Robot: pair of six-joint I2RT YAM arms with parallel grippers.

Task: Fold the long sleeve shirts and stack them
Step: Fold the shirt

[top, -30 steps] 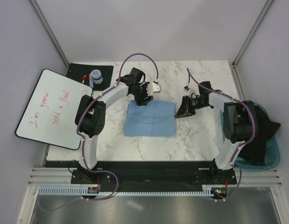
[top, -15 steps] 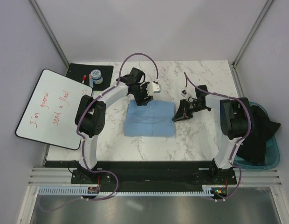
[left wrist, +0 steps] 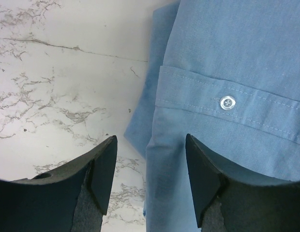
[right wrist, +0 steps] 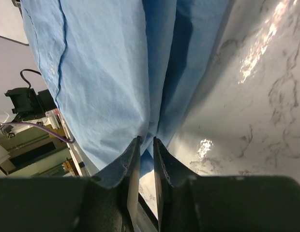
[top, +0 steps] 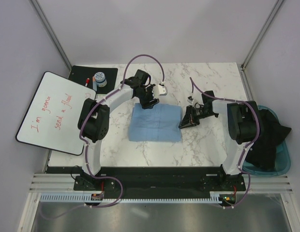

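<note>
**Item:** long sleeve shirt (top: 156, 123), light blue, laid as a folded rectangle at the centre of the marble table (top: 208, 145). A button (left wrist: 228, 102) is seen on a stitched band at its far edge.

**Progress:** folding is judged nearly complete. No second light-blue shirt is seen, so stacking is judged not yet done.

**Left gripper** (top: 149, 103): held over the shirt's far edge, jaws apart, nothing gripped.

**Right gripper** (right wrist: 145, 141): jaws closed to a narrow slit, at the shirt's right edge, not yet pinching it.

**Teal bin** (top: 284, 159), at the right: dark cloth (top: 268, 137) is kept in it.

**Whiteboard** (top: 51, 112), at the left: red handwriting is read as "I'm gonna send a flood", the last word being uncertain. No brands are legible.
</note>
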